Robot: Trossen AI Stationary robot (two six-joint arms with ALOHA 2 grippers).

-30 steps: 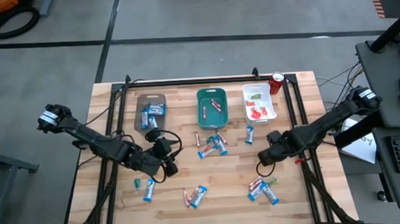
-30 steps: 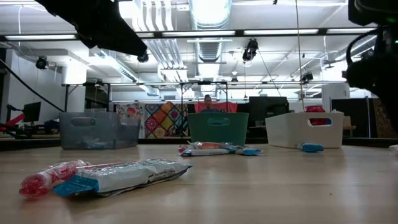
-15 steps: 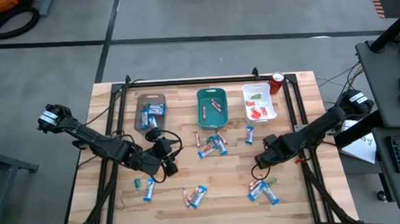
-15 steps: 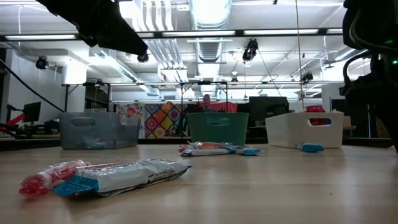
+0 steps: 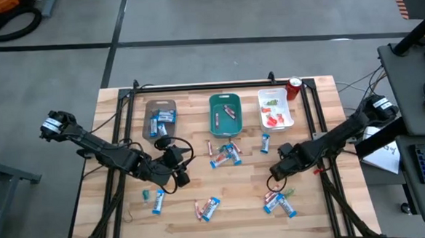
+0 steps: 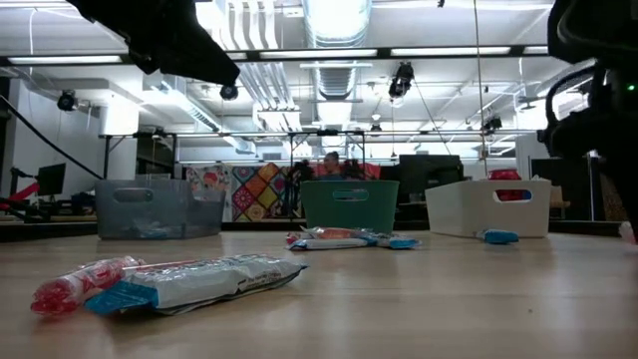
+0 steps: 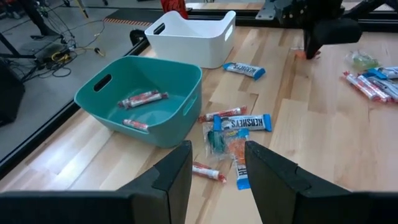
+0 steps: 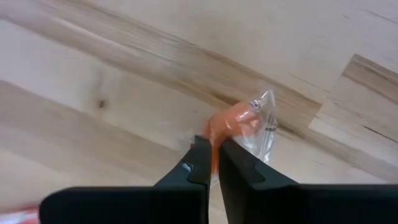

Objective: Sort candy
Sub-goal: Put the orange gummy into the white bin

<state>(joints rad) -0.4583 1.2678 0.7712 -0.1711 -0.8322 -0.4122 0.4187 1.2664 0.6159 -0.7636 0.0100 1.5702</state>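
The right end effector (image 8: 213, 163) is sitting low over the wooden worktop (image 5: 246, 205) on its right side, its two dark fingers (image 8: 194, 167) pinched together on an orange candy (image 8: 235, 123) in a clear wrapper that is lying on the boards; from above, this end effector (image 5: 276, 172) is showing just beyond a small heap of blue-and-white and red wrapped candies (image 5: 278, 201) near the front edge. The left end effector (image 7: 216, 163) is hovering on the left half of the worktop with its fingers standing apart and nothing between them, looking toward the teal tray (image 7: 138, 99), which is holding three slim red sticks (image 7: 143, 98). Just in front of that tray a cluster of candies (image 7: 239, 124) is lying, blue bar wrappers mixed with red sticks and an orange piece. Along the far side the brown tray (image 5: 160, 116) is holding blue-and-white bars, the teal tray is sitting in the middle, and the white tray (image 5: 275, 108) is holding red and green pieces, with a red can (image 5: 294, 87) just beside it. More candies are lying scattered toward the front: a blue bar (image 5: 158, 202) at front left and a bar with a red stick (image 5: 208, 207) at front centre
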